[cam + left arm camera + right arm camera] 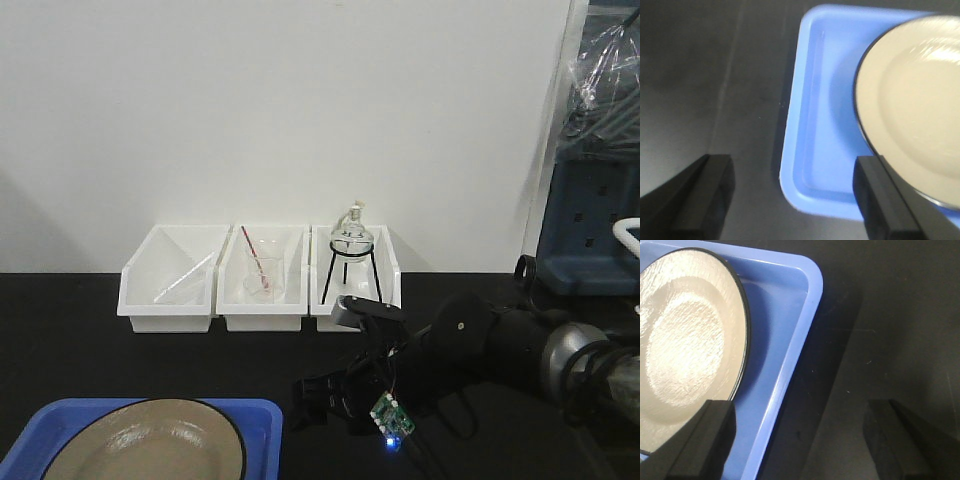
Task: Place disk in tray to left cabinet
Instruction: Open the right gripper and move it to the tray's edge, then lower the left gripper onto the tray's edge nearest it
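The disk [150,445] lies flat in the blue tray [262,415] on the black bench [90,350]. It looks shiny, hard and smooth, so it may slide, and it could break if the tray tips. The plastic tray looks stiff and light, and its low rim on each side seems the best place to hold. The left end effector [790,200] and right end effector [800,435] are both wide open and hold nothing, and a tray edge shows between the fingers of each.

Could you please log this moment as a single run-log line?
stage: pre-grasp | disk: lying in tray | left hand: open, above tray rim | right hand: open, above opposite rim | left cabinet: not in view
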Robot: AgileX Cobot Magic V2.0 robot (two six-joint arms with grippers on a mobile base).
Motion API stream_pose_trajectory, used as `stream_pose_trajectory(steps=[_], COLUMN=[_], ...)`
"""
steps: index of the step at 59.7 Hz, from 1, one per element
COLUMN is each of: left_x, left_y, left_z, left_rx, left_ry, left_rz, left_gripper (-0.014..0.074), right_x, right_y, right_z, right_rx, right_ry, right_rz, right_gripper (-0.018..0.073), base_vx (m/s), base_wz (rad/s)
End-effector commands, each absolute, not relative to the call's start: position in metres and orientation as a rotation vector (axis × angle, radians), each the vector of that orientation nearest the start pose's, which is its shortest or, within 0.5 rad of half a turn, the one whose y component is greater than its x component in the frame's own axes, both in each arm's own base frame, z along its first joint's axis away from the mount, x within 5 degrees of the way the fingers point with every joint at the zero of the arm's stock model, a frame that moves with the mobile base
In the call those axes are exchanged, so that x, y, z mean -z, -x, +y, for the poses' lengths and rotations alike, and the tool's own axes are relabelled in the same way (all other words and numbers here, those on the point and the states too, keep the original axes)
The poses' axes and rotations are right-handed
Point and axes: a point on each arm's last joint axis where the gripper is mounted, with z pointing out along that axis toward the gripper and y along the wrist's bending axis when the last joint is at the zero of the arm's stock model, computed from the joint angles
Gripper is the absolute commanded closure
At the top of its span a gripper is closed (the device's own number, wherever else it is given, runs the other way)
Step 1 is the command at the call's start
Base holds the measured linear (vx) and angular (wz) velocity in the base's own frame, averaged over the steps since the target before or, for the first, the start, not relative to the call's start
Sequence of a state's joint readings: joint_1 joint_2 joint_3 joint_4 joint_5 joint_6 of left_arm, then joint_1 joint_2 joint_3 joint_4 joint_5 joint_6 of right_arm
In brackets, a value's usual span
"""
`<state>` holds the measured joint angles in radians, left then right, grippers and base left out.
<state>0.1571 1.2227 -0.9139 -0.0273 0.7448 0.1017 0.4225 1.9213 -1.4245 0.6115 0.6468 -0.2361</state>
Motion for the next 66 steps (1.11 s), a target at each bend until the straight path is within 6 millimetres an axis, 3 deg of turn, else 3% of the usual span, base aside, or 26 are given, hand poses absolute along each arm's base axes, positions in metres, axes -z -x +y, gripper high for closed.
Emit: stream_pose_trajectory(steps=[1, 10, 20, 41, 66], left_x=[-0.300, -0.268, -0.238, -0.201, -0.186], left_y=[-0.269, -0.314, -0.340, -0.362, -0.368], left_z=[0.039, 0.046, 0.050, 0.054, 0.043], left_rx=[-0.061, -0.062, -0.051, -0.057, 0.074], left_ry=[0.089, 0.038, 0.038, 0.043, 0.143], left_rz=[2.515, 2.625, 2.692, 2.680, 2.703], left_gripper=[0.0038, 0.0071, 0.0091, 0.0094, 0.0095], right_x=[-0.260, -0.260, -0.260, -0.260, -0.261], right_y=[-0.370, -0.370, -0.370, -0.370, -0.371], right_z=[0.200, 0.200, 0.200, 0.200, 0.199], right_rx=[-0.745, -0.745, -0.745, -0.730, -0.721], right_ry=[0.313, 0.319, 0.318, 0.361, 0.360], right_rz=[2.467, 2.466, 2.465, 2.453, 2.442], right_gripper=[-0.0009, -0.0009, -0.0009, -0.0009, -0.0009], base_vx=[0.00, 0.00, 0.00, 0.00, 0.00], base_wz=[0.00, 0.00, 0.00, 0.00, 0.00])
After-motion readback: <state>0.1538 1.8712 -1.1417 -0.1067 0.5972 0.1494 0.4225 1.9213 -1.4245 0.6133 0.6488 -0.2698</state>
